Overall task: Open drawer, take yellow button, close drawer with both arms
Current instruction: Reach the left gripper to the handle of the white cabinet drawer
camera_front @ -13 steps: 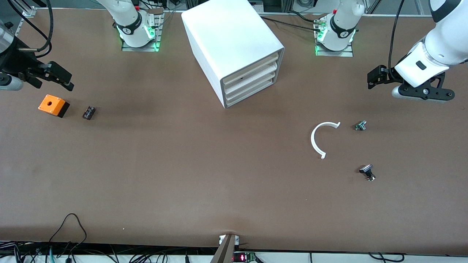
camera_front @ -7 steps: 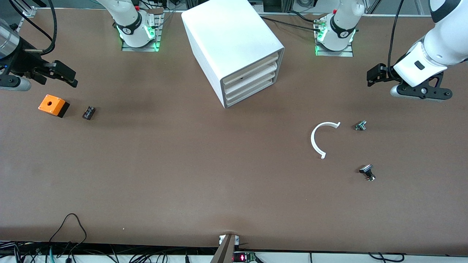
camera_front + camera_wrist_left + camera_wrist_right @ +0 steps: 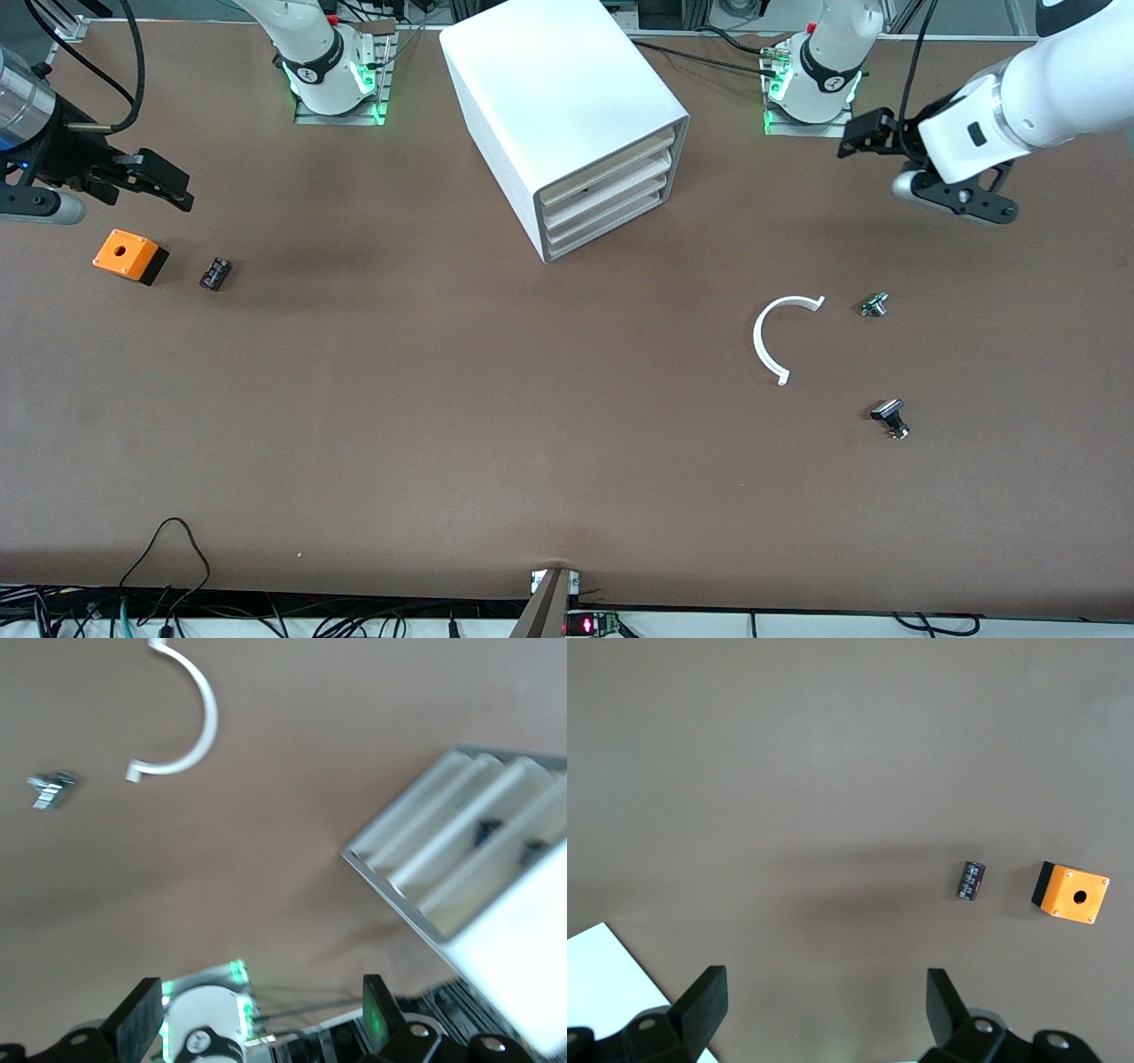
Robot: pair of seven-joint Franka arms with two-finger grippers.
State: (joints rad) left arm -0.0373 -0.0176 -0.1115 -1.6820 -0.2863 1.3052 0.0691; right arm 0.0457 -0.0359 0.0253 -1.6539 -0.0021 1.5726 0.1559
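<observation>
The big white cabinet stands at the middle of the table near the robots' bases. Its four cream drawer fronts all sit flush and shut; I cannot tell which is the task's drawer. The button is hidden. My left gripper hangs open and empty over bare table beside the left arm's base, pointing at the cabinet. The left wrist view shows its gripper with the drawer fronts ahead. My right gripper hovers open and empty at the right arm's end, above the orange box. The right wrist view shows its gripper with the orange box and the small black cylinder ahead.
An orange square box with a hole and a small black cylinder lie at the right arm's end. A white curved strip, a small metal part and a black-headed bolt-like part lie toward the left arm's end.
The left gripper has swung toward the cabinet and the left arm's base. The right gripper has drifted slightly toward the cabinet. Both stay open; nothing on the table moved.
</observation>
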